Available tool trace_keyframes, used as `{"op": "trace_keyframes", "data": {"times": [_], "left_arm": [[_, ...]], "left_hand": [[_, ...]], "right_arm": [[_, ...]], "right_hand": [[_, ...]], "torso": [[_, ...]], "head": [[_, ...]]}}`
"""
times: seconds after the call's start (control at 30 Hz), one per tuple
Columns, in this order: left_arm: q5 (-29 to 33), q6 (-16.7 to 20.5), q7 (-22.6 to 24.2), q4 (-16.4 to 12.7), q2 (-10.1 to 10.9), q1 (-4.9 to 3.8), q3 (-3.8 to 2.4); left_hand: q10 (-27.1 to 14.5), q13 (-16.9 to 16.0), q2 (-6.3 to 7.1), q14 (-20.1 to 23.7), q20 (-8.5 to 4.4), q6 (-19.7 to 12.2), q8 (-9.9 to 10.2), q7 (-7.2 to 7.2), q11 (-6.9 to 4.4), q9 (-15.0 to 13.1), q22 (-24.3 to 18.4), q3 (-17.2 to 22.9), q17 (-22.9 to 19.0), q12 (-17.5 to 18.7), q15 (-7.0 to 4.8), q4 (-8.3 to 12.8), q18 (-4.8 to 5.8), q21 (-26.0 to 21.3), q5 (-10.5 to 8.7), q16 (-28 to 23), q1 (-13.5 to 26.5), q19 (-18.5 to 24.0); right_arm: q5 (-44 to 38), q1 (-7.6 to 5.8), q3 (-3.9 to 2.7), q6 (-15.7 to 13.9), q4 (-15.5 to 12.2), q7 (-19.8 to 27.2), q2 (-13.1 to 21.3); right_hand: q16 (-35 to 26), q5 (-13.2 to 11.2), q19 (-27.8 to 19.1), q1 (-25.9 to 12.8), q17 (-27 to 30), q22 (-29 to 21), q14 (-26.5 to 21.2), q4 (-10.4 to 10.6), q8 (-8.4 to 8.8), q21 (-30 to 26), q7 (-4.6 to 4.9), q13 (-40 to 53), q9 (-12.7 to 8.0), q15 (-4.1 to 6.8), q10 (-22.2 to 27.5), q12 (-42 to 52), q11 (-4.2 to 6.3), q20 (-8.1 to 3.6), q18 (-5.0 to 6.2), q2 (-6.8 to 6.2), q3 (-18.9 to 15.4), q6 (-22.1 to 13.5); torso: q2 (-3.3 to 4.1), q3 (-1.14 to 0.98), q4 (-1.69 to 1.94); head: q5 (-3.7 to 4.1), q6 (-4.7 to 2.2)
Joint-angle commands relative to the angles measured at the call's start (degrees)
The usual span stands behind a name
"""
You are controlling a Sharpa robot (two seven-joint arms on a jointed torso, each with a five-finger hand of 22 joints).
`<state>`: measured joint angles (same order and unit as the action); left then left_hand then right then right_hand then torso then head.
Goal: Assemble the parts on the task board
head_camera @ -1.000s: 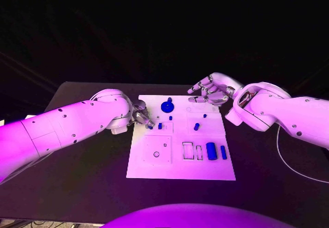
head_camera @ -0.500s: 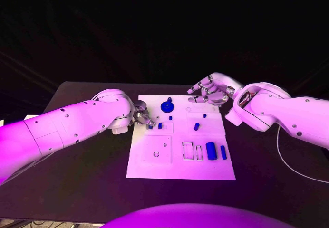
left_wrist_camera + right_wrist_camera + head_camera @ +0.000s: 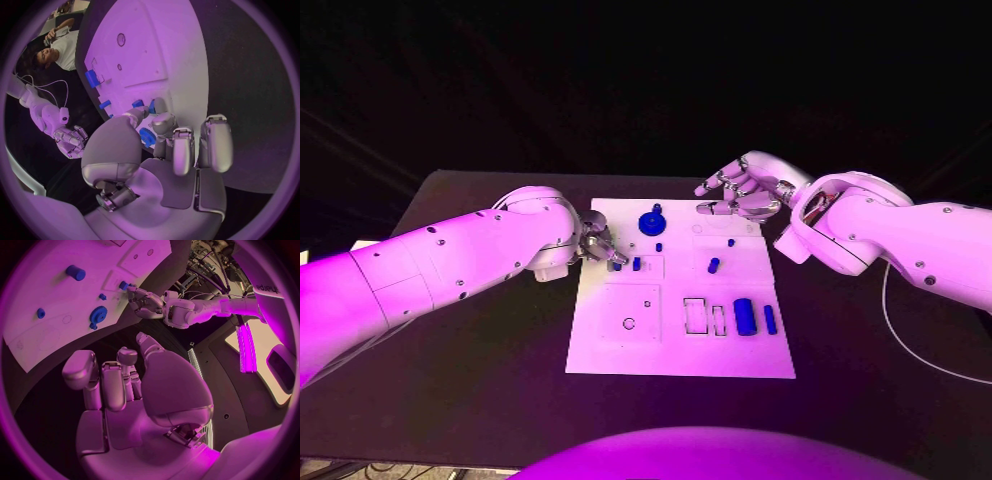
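The white task board (image 3: 678, 350) lies in the middle of the black table. On it are a blue gear (image 3: 652, 223), a blue peg (image 3: 714, 266), a thick blue cylinder (image 3: 746, 317) and a slim blue bar (image 3: 770, 320). My left hand (image 3: 599, 247) is low at the board's left edge. Its thumb and a finger pinch a small blue part (image 3: 616, 266), and a second small part (image 3: 636, 264) stands just beside it. The right wrist view shows that left hand (image 3: 147, 301) with the small blue part (image 3: 124, 286) at its fingertips. My right hand (image 3: 744, 190) hovers over the board's far right corner, fingers apart and holding nothing.
Empty outlined slots (image 3: 695, 316) lie left of the thick cylinder, and a square recess with a small hole (image 3: 629, 323) lies at the board's near left. A thin cable (image 3: 906, 345) runs across the table on the right. Bare black table surrounds the board.
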<state>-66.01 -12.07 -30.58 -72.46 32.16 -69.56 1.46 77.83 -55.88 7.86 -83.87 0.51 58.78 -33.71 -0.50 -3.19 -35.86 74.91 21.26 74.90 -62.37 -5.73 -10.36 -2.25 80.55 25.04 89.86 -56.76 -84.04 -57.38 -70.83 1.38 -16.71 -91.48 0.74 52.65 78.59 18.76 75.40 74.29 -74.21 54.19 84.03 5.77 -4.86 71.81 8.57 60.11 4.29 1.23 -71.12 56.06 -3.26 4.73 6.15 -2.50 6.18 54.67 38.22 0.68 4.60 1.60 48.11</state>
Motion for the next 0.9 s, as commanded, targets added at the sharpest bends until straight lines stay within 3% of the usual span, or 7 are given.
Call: {"op": "trace_keyframes", "data": {"times": [0.03,0.13,0.2,0.47,0.7,0.8,0.9], "left_arm": [[0.3,-0.4,-0.6,-0.1,0.1,0.18,0.06],[0.3,0.3,-0.6,-0.3,0.3,0.18,-0.04],[0.6,0.9,-0.5,-0.5,0.6,0.18,-0.10],[2.6,5.6,0.3,-2.3,2.5,0.06,-0.79],[8.0,12.5,3.6,-3.7,4.0,-0.35,-1.59],[11.8,14.8,8.2,-3.8,4.6,-0.54,-1.75],[15.4,16.8,13.8,-3.5,4.7,-0.66,-1.82]], "left_hand": [[0.5,-0.1,0.03,-6.1,-0.27,0.5,0.2,-0.18,0.07,0.1,10.8,-1.9,15.1,-0.4,-0.35,-0.8,0.25,0.3,-1.00,0.1,1.1,-3.4],[0.5,-0.3,-0.64,-6.1,-0.30,0.7,0.4,-0.08,0.03,0.3,10.9,-5.3,15.1,-0.4,-0.39,-2.2,0.27,0.4,-7.36,0.1,0.9,-3.5],[0.5,-0.3,-0.95,-6.1,-0.31,0.8,0.5,-0.09,0.01,0.4,11.0,-6.7,15.1,-0.5,-0.40,-3.0,0.29,0.5,-9.31,0.1,0.8,-3.5],[0.2,0.3,-1.92,-6.1,-0.38,0.7,0.6,-0.07,0.01,0.5,10.9,-11.5,15.1,0.1,-0.49,-6.1,0.22,0.1,-12.76,0.1,0.6,-3.5],[-1.7,3.3,-3.56,-6.1,-0.28,-0.6,0.9,-0.54,0.38,0.5,10.1,-15.7,15.1,2.8,-0.31,-6.5,-0.22,-2.1,-14.81,0.1,4.4,-2.9],[-6.5,10.6,-4.58,-5.9,0.20,-3.1,1.7,-1.54,1.23,0.8,6.7,-17.3,14.3,9.3,0.40,-6.4,-1.70,-9.9,-14.33,-0.4,4.4,-0.6],[-15.5,17.3,-5.39,-0.5,1.83,-8.7,3.7,-4.27,3.79,1.9,-3.3,-18.3,1.4,16.8,2.72,-6.0,-5.27,-32.4,-13.61,-10.5,1.4,7.7]], "right_arm": [[-0.1,0.02,-0.01,0.6,0.0,0.2,0.0],[-0.1,0.02,-0.01,0.6,0.0,0.3,0.0],[-0.1,0.02,-0.01,0.6,0.1,0.3,0.0],[-0.1,0.03,-0.01,0.7,0.2,0.3,0.0],[-0.1,0.03,-0.01,0.7,0.3,0.3,0.0],[-0.1,0.04,-0.01,0.7,0.3,0.3,0.0],[-0.1,0.05,-0.01,0.7,0.3,0.3,0.0]], "right_hand": [[-0.2,0.3,-0.4,-0.2,0.1,-0.1,2.5,0.3,-0.37,-0.2,-0.13,0.0,0.0,0.02,0.0,0.2,0.03,-0.06,0.57,0.38,0.1,0.4],[-0.2,0.3,-0.4,-0.2,0.1,-0.1,2.5,0.3,-0.37,-0.2,-0.13,0.0,0.0,0.02,0.0,0.2,0.03,-0.06,0.57,0.38,0.1,0.4],[-0.2,0.3,-0.4,-0.2,0.1,-0.1,2.5,0.3,-0.37,-0.2,-0.13,0.0,0.0,0.02,0.0,0.2,0.03,-0.06,0.57,0.38,0.1,0.4],[-0.2,0.3,-0.4,-0.2,0.1,-0.1,2.5,0.3,-0.37,-0.2,-0.13,0.0,0.0,0.02,0.0,0.2,0.03,-0.06,0.57,0.38,0.1,0.4],[-0.2,0.4,-0.4,-0.1,0.1,-0.1,2.6,0.3,-0.38,-0.3,-0.14,0.0,0.0,0.03,0.0,0.3,0.04,-0.07,0.58,0.37,0.1,0.4],[-0.2,0.4,-0.4,-0.1,0.1,-0.1,2.6,0.3,-0.38,-0.3,-0.14,0.0,0.0,0.03,0.0,0.3,0.04,-0.07,0.58,0.37,0.1,0.4],[-0.2,0.4,-0.4,-0.1,0.1,-0.1,2.6,0.3,-0.38,-0.3,-0.14,0.0,0.0,0.03,0.0,0.3,0.04,-0.07,0.58,0.37,0.1,0.4]], "torso": [[0.02,0.01,0.01],[0.01,0.02,-0.01],[0.00,0.01,-0.02],[0.04,0.03,0.00],[0.01,0.00,0.01],[-0.01,-0.02,0.02],[-0.03,-0.05,0.07]], "head": [[0.00,-0.01],[0.01,0.00],[0.07,-0.05],[0.29,-0.04],[0.39,-0.09],[0.54,0.00],[0.65,-0.07]]}}
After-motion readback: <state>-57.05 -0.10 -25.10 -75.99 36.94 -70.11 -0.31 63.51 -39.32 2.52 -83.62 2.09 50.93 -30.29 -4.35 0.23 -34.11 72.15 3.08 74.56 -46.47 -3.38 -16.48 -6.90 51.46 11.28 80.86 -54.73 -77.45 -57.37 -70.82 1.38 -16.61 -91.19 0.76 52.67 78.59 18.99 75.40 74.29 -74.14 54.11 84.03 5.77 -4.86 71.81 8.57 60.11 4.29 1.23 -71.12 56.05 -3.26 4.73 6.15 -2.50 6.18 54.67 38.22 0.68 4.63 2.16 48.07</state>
